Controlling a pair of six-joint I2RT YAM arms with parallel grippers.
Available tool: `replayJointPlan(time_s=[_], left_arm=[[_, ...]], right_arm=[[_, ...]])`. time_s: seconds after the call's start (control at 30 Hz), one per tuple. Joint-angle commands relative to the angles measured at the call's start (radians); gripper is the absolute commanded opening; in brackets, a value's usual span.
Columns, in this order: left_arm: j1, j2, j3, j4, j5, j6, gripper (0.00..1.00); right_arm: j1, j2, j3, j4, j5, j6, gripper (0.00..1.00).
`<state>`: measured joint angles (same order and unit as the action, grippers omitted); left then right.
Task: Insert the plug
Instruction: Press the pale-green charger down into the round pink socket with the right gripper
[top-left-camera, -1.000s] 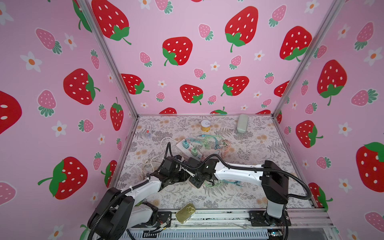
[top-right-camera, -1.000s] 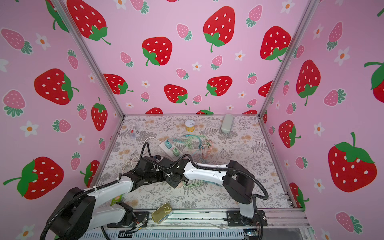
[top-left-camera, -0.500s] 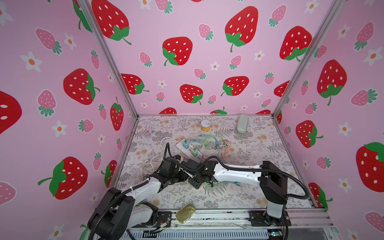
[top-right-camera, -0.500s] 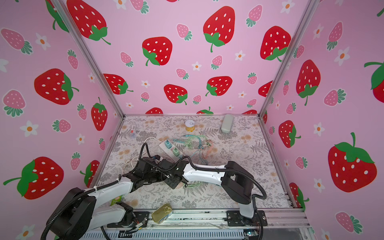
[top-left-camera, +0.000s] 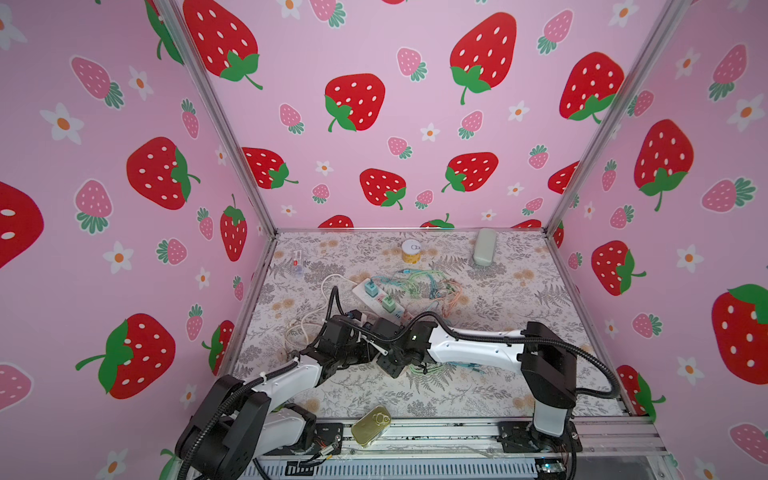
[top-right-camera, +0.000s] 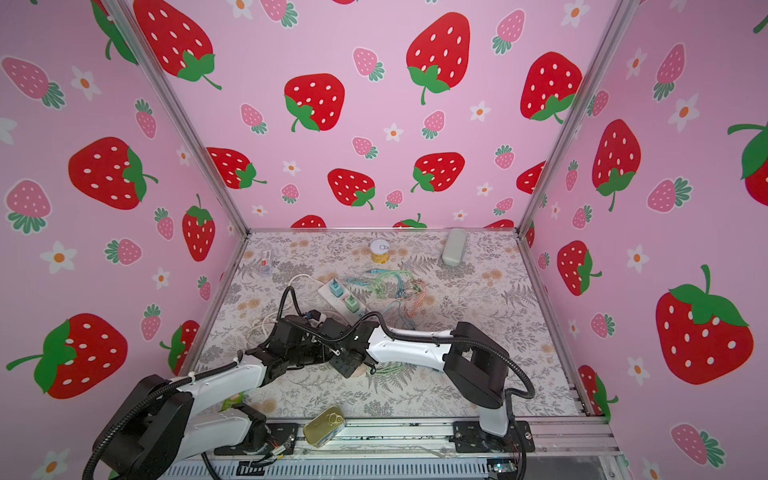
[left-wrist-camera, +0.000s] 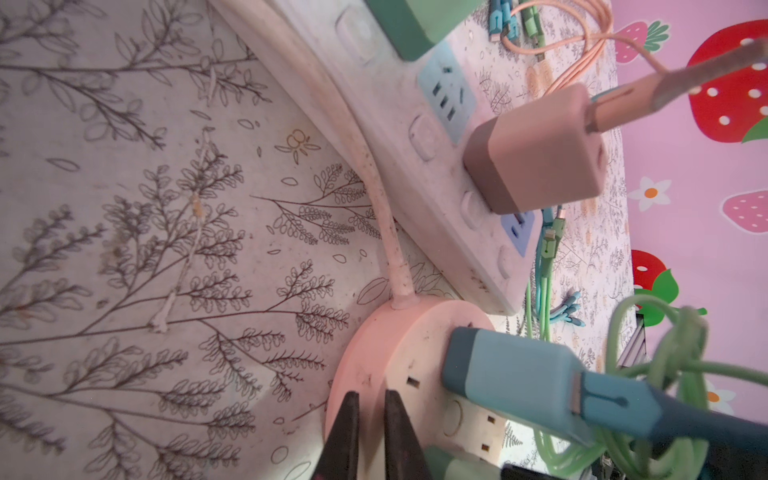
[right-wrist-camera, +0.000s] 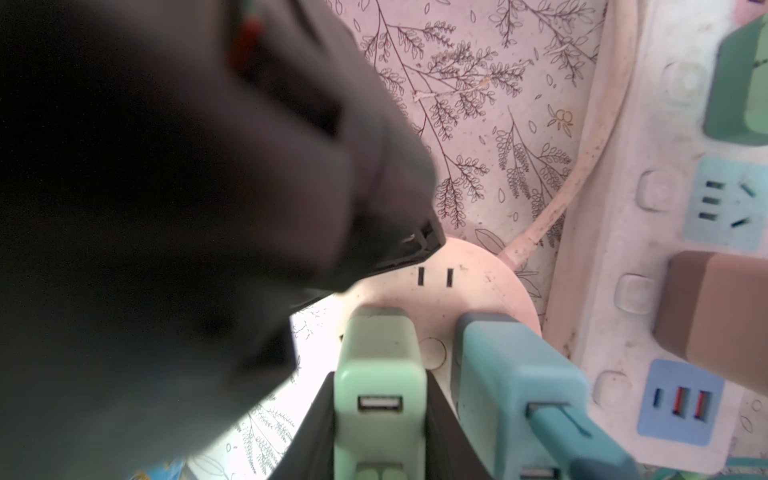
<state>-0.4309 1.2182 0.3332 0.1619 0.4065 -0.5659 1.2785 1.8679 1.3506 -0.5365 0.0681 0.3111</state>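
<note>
A light green plug (right-wrist-camera: 379, 345) stands seated in the round pink socket (right-wrist-camera: 469, 270), beside a blue plug (right-wrist-camera: 511, 374) with its cable. My right gripper (right-wrist-camera: 380, 376) is shut on the green plug, one dark finger against each side. My left gripper (left-wrist-camera: 369, 395) is shut, its tips resting on the pink socket's rim (left-wrist-camera: 365, 353) next to the blue plug (left-wrist-camera: 507, 370). One free pair of slots (right-wrist-camera: 435, 277) shows on the socket's face. In both top views the left arm (top-left-camera: 291, 374) and right arm (top-left-camera: 473, 353) meet over the socket and hide it.
A white power strip (top-left-camera: 376, 297) lies just behind the socket and carries a blue charger, a green charger and a brown-pink charger (left-wrist-camera: 536, 153). Tangled coloured cables (top-left-camera: 419, 282) lie to its right. A yellow can (top-left-camera: 411, 251) and grey case (top-left-camera: 484, 247) stand at the back, a gold tin (top-left-camera: 371, 424) at the front rail.
The right arm has shifted slightly to the left, closer to the left gripper. The left arm has stayed in place.
</note>
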Motion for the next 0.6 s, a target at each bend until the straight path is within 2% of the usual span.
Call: replayJointPlan(time_s=[0.0,0.33,0.57], left_arm=[[0.002,0.017,-0.033,-0.060,-0.001,0.027,0.15],[0.003,0.027,-0.023,-0.065,0.002,0.033,0.15],[0.003,0.020,-0.003,-0.082,0.001,0.034,0.15]], right_arm=[[-0.016,-0.029,-0.025,-0.005,-0.049,0.022,0.36],[-0.033,-0.101,-0.033,0.036,-0.092,0.005,0.47],[-0.047,-0.160,-0.043,0.041,-0.129,0.002,0.51]])
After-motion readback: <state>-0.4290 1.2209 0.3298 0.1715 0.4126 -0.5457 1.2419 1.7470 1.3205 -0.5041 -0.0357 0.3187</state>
